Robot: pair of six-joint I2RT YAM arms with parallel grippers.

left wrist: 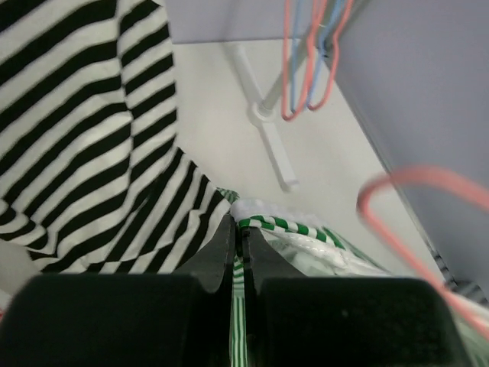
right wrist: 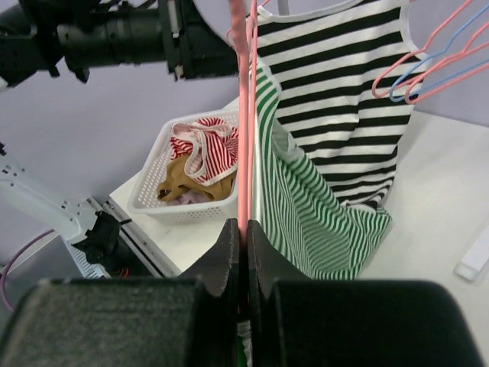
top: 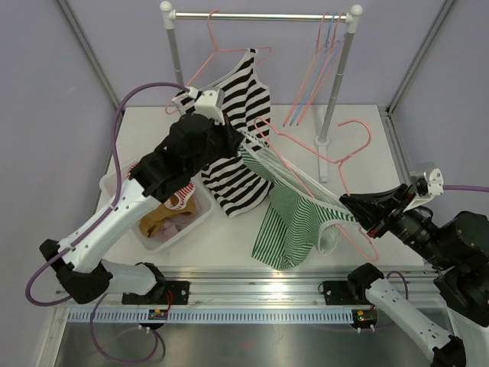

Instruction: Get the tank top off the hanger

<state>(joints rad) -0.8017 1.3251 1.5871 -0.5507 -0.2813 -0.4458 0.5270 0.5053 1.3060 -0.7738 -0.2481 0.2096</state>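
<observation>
Green-striped tank top (top: 294, 222) strung along the pink hanger (right wrist: 243, 115) above the counter (top: 382, 176), long axis upper left to lower right, hem hanging free. Left hand (left wrist: 238, 237) pinched shut on its white edge, plain only from the left wrist; right hand (right wrist: 244, 229) clamped on the pink hanger. Black-striped top (top: 241, 92) behind, basket (right wrist: 164, 206) at left

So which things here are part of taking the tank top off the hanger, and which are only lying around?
Part of the job: green-striped tank top; pink hanger; left claw, shut on the top; right claw, shut on the hanger.

Only around: black-striped tank top; basket of clothes; spare hangers; rack.
</observation>
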